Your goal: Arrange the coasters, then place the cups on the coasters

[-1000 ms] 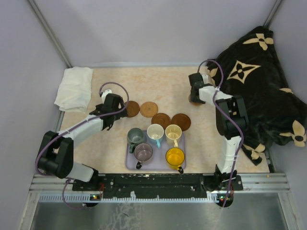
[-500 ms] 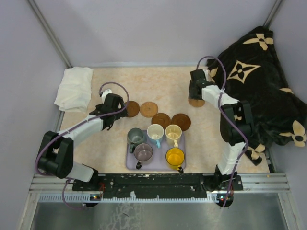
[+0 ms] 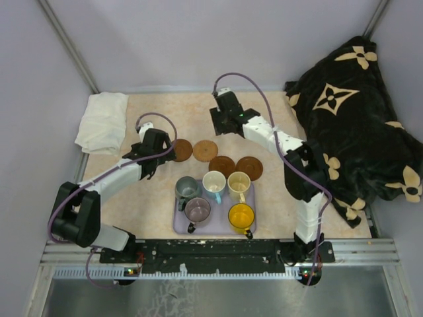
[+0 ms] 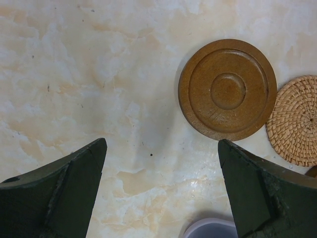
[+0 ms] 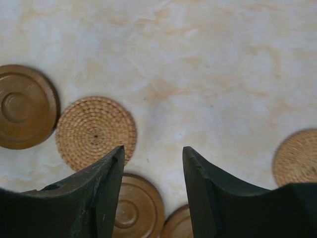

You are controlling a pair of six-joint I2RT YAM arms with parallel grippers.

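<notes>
Four coasters lie in a row above the tray: dark brown (image 3: 182, 150), woven tan (image 3: 206, 148), dark brown (image 3: 222, 165) and dark brown (image 3: 250, 168). Another woven coaster (image 5: 297, 156) shows at the right edge of the right wrist view; the right arm hides it from above. The cups stand on the tray: grey-green (image 3: 186, 188), white with a blue handle (image 3: 214, 181), cream (image 3: 238, 181), mauve (image 3: 197, 210), yellow (image 3: 241, 216). My left gripper (image 4: 162, 148) is open wide, left of the first dark coaster (image 4: 228, 89). My right gripper (image 3: 221, 122) is open and empty, beyond the woven coaster (image 5: 95, 131).
The lavender tray (image 3: 218, 223) sits near the front middle; its corner (image 4: 210, 229) shows below my left fingers. A folded white cloth (image 3: 102, 122) lies at the back left. A black blanket with tan flowers (image 3: 357, 112) fills the right side.
My right gripper let go of the woven coaster at the right and swung left across the table to the back middle. The left arm has stayed still.
</notes>
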